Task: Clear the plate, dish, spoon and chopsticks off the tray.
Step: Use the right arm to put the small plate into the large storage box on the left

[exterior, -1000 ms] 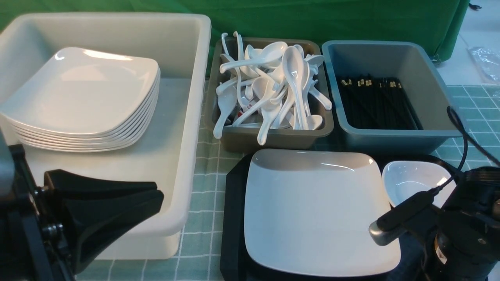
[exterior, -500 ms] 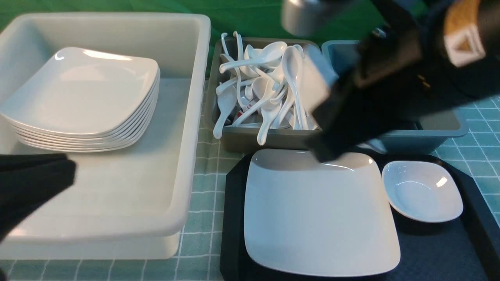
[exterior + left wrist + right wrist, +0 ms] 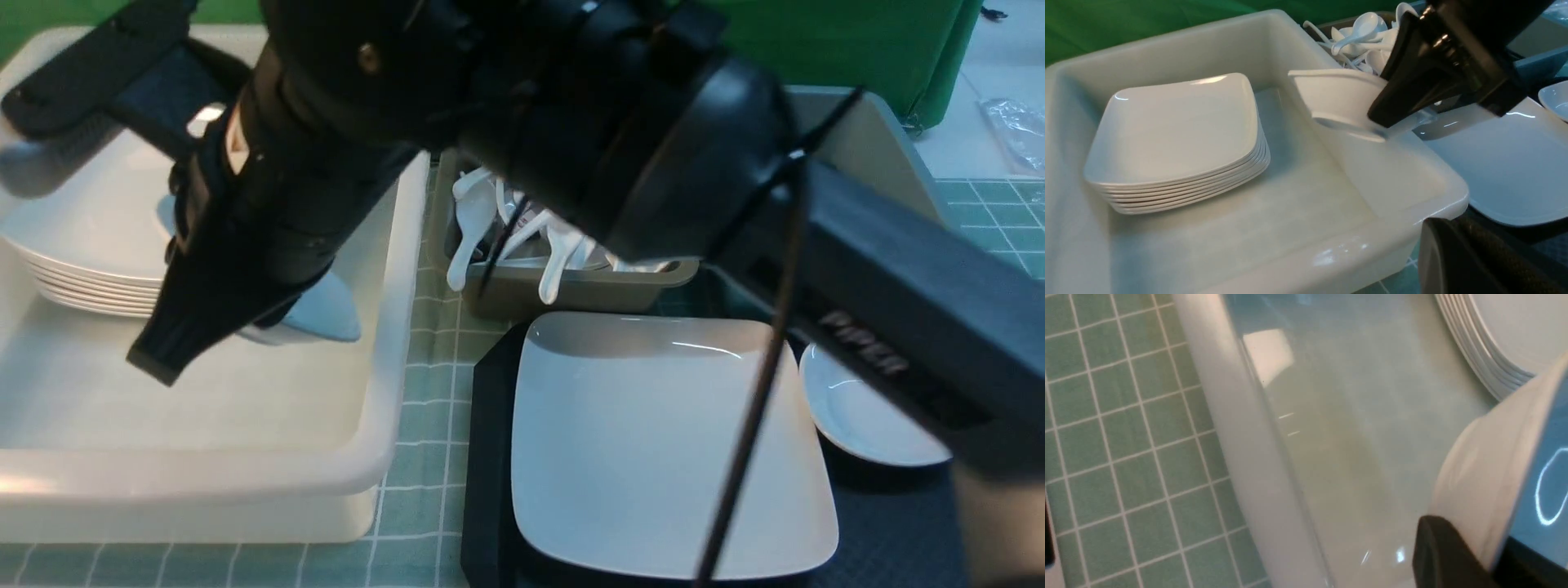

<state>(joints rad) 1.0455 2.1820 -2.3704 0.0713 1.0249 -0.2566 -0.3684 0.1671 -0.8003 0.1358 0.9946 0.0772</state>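
Note:
My right gripper (image 3: 188,327) is shut on the rim of a small white dish (image 3: 322,314) and holds it tilted above the floor of the big white tub (image 3: 392,392). The left wrist view shows this grip (image 3: 1392,116) on the dish (image 3: 1339,102); the right wrist view shows one finger (image 3: 1449,555) against the dish (image 3: 1486,477). The large square plate (image 3: 669,441) lies on the black tray (image 3: 490,457), with another small dish (image 3: 857,416) beside it. No spoon or chopsticks show on the tray. Only a dark part of my left gripper (image 3: 1474,261) shows, beside the tub's near corner.
A stack of several square plates (image 3: 90,245) sits in the tub's far left part. A grey tub of white spoons (image 3: 555,253) stands behind the tray. My right arm (image 3: 620,122) crosses the scene and hides the blue-grey tub behind it.
My right arm has swung left from over the tray and spoon tub to over the white tub, carrying a small dish. My left gripper has dropped out of the front view.

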